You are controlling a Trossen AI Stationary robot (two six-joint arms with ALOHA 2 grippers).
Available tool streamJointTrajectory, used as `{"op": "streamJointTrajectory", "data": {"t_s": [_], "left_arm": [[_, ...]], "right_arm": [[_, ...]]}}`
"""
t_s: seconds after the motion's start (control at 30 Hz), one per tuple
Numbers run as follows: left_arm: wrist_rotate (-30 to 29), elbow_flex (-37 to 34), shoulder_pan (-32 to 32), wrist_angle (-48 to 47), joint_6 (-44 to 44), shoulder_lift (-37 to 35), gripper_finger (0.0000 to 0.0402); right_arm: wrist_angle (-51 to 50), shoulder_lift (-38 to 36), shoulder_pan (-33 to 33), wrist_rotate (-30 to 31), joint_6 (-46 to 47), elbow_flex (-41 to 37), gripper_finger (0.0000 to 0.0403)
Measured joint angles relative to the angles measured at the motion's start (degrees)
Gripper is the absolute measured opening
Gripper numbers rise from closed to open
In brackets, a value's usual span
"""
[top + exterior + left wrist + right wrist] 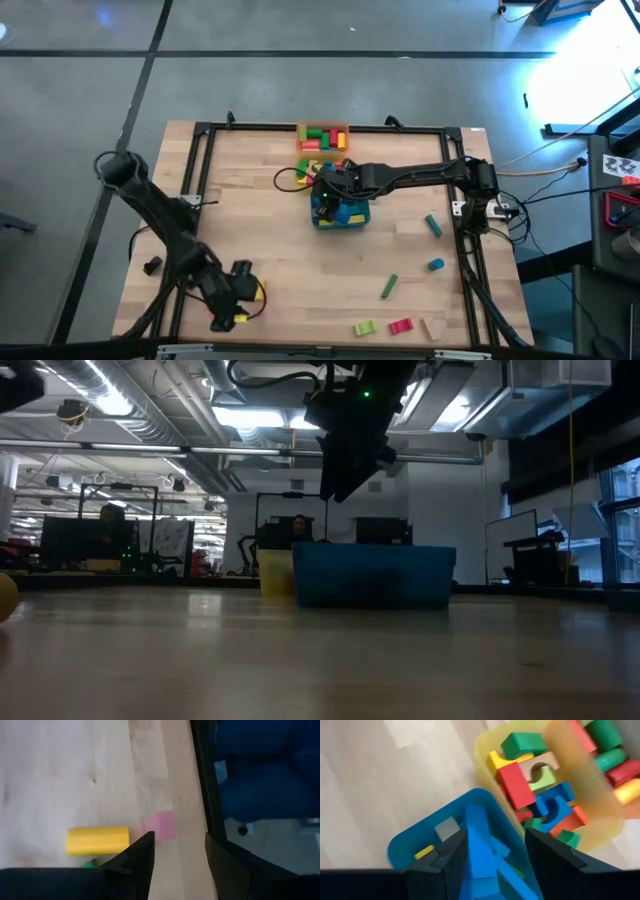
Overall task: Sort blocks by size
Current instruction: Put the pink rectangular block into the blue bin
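**My right pincer open over the blue tray, loose blocks waiting on the table**

The wooden table (250, 200) fills the middle of the high view. At its centre sits the blue tray (340, 212), with a yellow tray (490, 750) touching it on the upper side and an orange tray (322, 137) above that, at the table's top edge. All three hold blocks.

I am the right arm, reaching in from the frame's right. My right gripper (495, 857) hangs over the blue tray, fingers apart with nothing between them; a long blue block (480, 850) lies in the tray directly below the gap.

My left gripper (177, 862) is moving at the lower left of the high view, fingers spread and empty, near a yellow cylinder (97, 840) and a pink block (160, 825).

The blocks still to sort lie loose in the lower right of the high view: a teal bar (433, 226), a green bar (389, 287), a red block (400, 326), a lime block (364, 327), a small blue cylinder (436, 265).

I judge them light, rigid and smooth, likely painted wood. Nothing fragile. The bars want my fingers across their short width, at mid-length, so they do not swing. The cylinder may roll; I would close on its curved sides from above, squarely.
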Motion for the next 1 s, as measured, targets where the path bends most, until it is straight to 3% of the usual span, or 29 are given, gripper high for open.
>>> {"op": "streamJointTrajectory", "data": {"t_s": [0.27, 1.0], "left_arm": [[0.0, 0.0, -0.6, 0.6, -6.4, 5.8, 0.0159], [-2.5, 0.0, -0.5, 3.9, -6.6, 12.5, 0.0152]], "right_arm": [[0.2, 0.0, 0.0, -2.2, 0.0, 0.0, 0.0200], [-2.6, -0.1, 0.0, -2.4, -0.1, 0.5, 0.0200]]}}
